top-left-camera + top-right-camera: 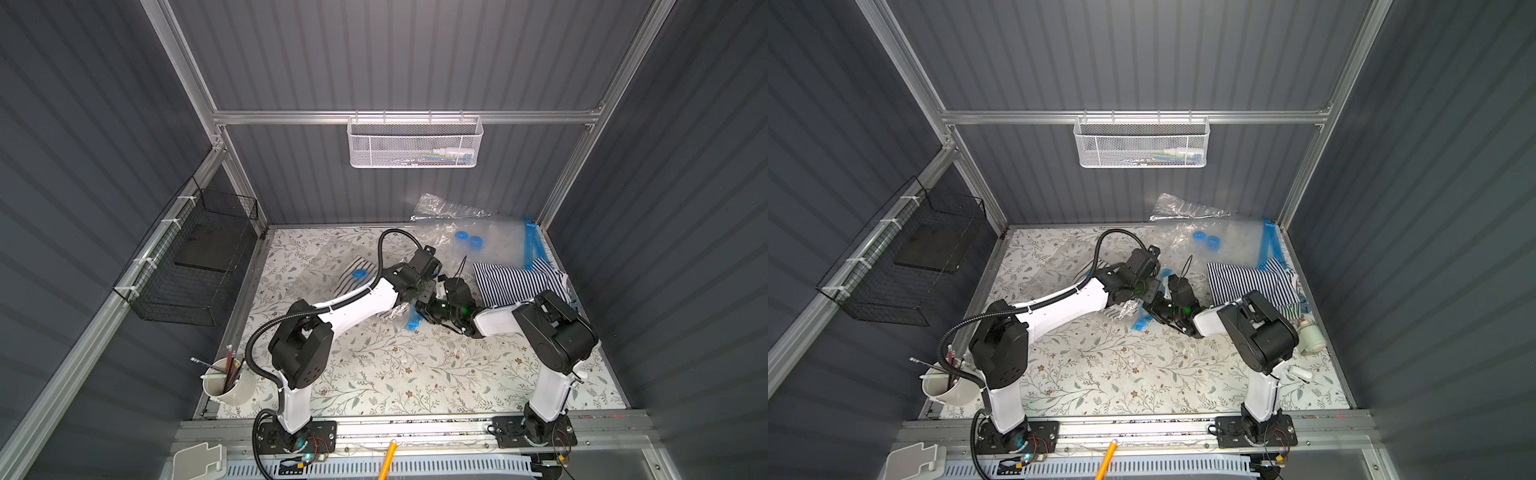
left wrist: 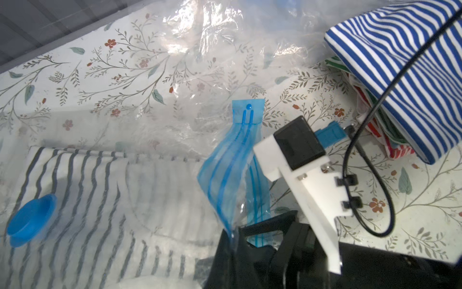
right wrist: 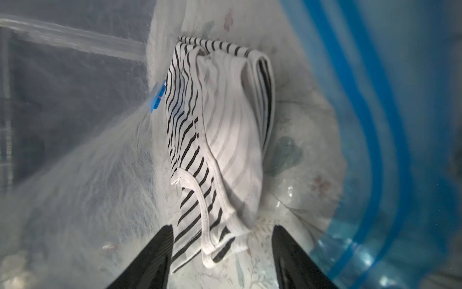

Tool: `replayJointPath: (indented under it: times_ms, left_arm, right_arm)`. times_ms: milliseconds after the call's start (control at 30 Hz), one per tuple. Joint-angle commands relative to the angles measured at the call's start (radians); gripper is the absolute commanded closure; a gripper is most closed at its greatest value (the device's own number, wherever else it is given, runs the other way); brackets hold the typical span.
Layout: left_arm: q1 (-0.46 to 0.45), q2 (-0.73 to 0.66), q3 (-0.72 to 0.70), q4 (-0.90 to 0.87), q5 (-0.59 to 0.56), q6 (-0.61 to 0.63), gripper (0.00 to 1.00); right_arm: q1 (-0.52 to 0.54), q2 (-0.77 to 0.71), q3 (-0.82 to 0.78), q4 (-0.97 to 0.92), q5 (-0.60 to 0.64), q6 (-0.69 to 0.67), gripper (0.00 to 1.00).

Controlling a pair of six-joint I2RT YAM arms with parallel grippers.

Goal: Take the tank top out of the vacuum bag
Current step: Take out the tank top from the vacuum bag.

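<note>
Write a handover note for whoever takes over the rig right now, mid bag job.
Left gripper: shut on the vacuum bag at its blue seal strip, lifting the mouth.
Right gripper: open, inside the bag, fingers either side of the tank top's near end; not gripped yet.
Done: bag unsealed, mouth open.
To do: close on the tank top, draw it out, lay it on the table.

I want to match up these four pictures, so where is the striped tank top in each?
In a top view: tank top mid-table inside the vacuum bag, beyond the left arm.
In a top view: a sliver beside that arm.
Left wrist: lower left, under plastic.
Right wrist: centre, ahead of the open right claw.
Shared landmark: blue zip strip, held by the left claw.
</note>
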Motion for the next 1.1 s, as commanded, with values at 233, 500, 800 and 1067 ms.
replayJointPath:
  times_ms: [233,500,800,1067]
  left_arm:
    - [-0.013,-0.192,-0.071,0.128,0.008,0.016,1.00]
    - [-0.013,-0.179,-0.104,0.169,0.063,0.034,1.00]
    - [-0.013,-0.136,-0.146,0.227,0.108,0.043,1.00]
    - [-0.013,-0.124,-0.157,0.245,0.108,0.055,1.00]
  right_arm:
    - [0.036,0.004,0.046,-0.087,0.027,-0.061,0.30]
    - [0.042,0.006,0.076,-0.100,0.023,-0.047,0.23]
    - [0.048,0.085,0.139,-0.089,-0.017,0.000,0.23]
    - [0.056,0.137,0.239,-0.304,0.032,-0.069,0.37]
